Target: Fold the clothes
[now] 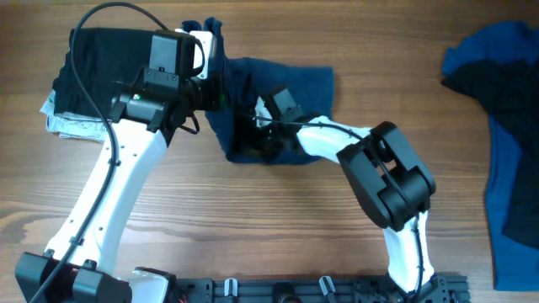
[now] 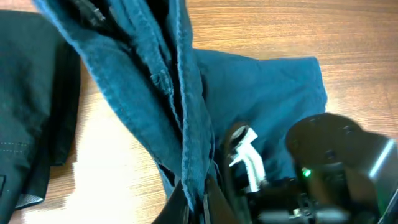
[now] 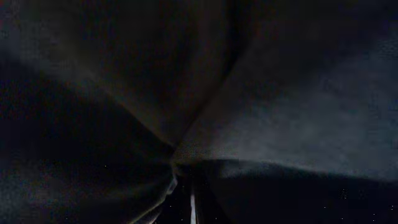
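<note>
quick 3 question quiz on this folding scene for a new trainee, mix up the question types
1. True or false: the left claw and the right claw are each shut on the navy trousers.
2. What lies at the right edge of the table? A) a royal blue and black heap B) a row of shoes C) a cardboard box
3. Fill in: the folded stack at the upper left has a ____ garment on top of a pale patterned one.

Key: 1 true; 2 A; 3 black
</note>
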